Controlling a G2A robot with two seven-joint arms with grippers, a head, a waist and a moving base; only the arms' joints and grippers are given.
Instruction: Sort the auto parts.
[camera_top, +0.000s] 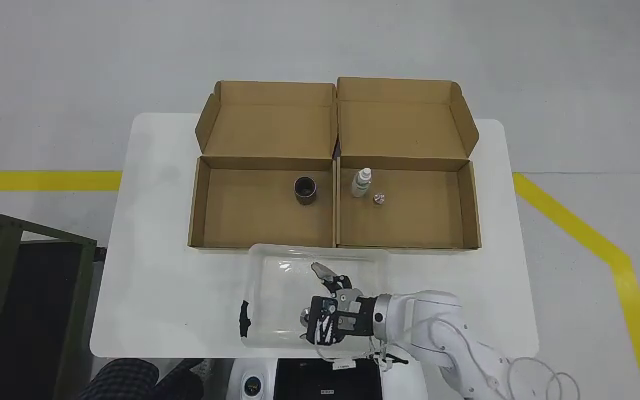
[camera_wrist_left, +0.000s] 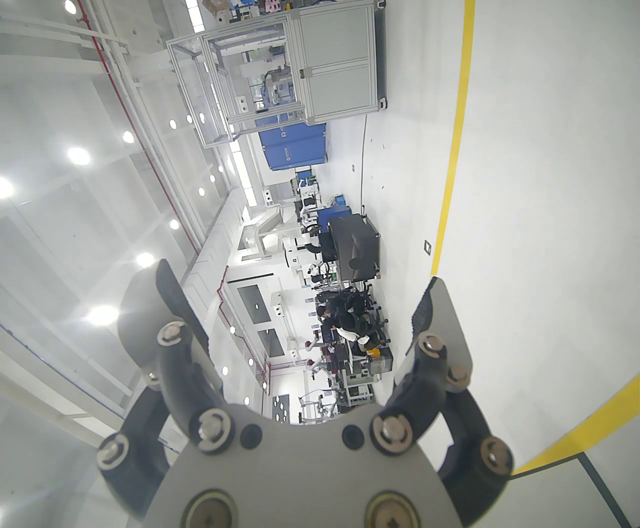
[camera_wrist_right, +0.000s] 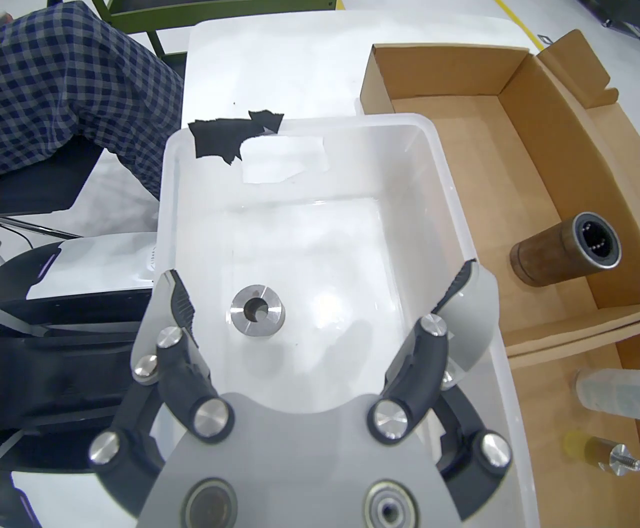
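Metal ring (camera_wrist_right: 257, 311) — round, polished, hollow-centred

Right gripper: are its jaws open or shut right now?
Open. The right gripper has its jaws wide apart above the clear bin, holding nothing; the metal ring lies on the bin floor.

Holding the right pincer (camera_wrist_right: 320, 280) wide apart, fingers gripping nothing, angling it downward. Holding the white right arm (camera_top: 450, 325) stretched in from the near right, wrist bent so the pincer is pointing leftward in the top view. Holding the left pincer (camera_wrist_left: 300, 280) spread wide too, empty, aiming it outward and roughly level, rolled sideways.
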